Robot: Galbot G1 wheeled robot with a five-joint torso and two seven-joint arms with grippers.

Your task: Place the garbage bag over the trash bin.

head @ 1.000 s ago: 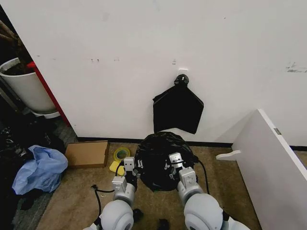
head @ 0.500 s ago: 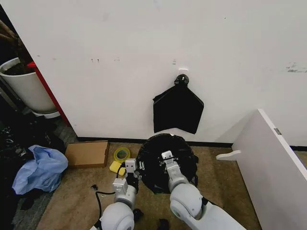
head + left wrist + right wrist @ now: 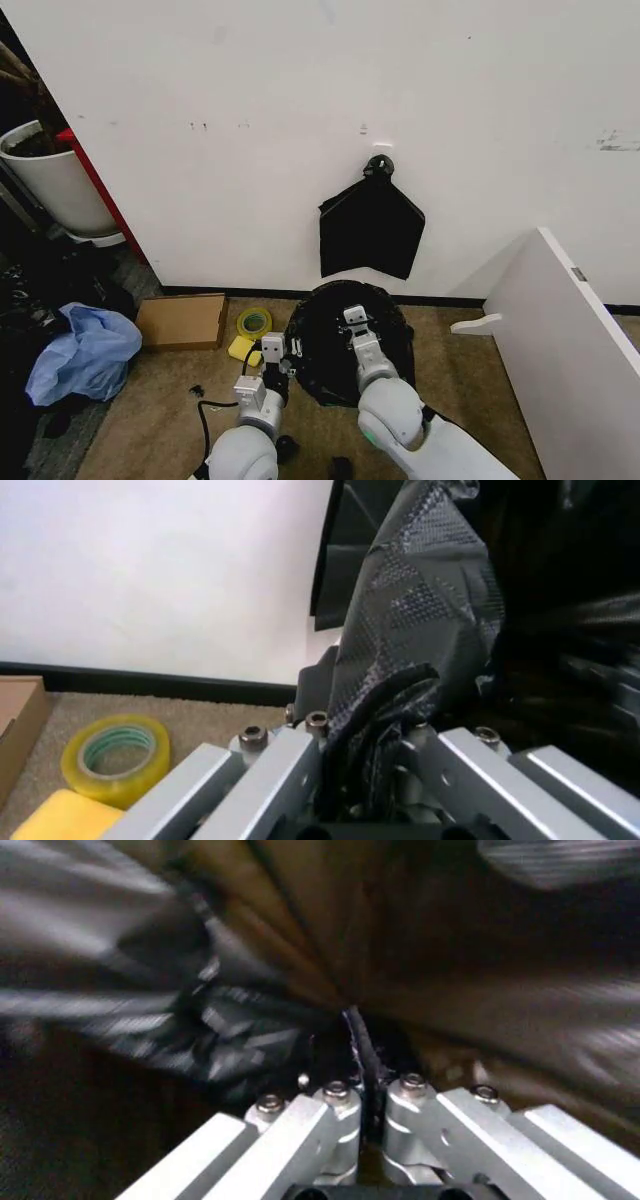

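On the floor at the far left we see a light blue plastic heap [image 3: 82, 358], then a flat cardboard box [image 3: 181, 320], a yellow tape roll [image 3: 253, 321] and a yellow sponge [image 3: 243, 349], all on the carpet [image 3: 150, 420] near the base of the white wall [image 3: 300, 100].

Next comes our left end effector [image 3: 283, 352], at the left edge of the garbage bag [image 3: 325, 350]. In the left wrist view its fingers [image 3: 270, 769] are closed narrowly on a bunched fold of the black plastic [image 3: 410, 645], which rises gathered and wrinkled from between them.

The garbage bag itself is glossy, creased black film spread in a round shape on the floor just below the wall, covering the trash bin so that we cannot make out any of the bucket's white surface. Directly above it a flat black bag bundle [image 3: 370, 230] hangs on the wall from a round knob [image 3: 378, 166].

Our right end effector [image 3: 354, 316] reaches over the middle of the bag. In the right wrist view its fingers [image 3: 335, 1117] are pressed nearly together on a thin pleat of plastic [image 3: 358, 1035], with dark folds fanning away from it.

At the far right a white board [image 3: 570, 350] leans on the floor.
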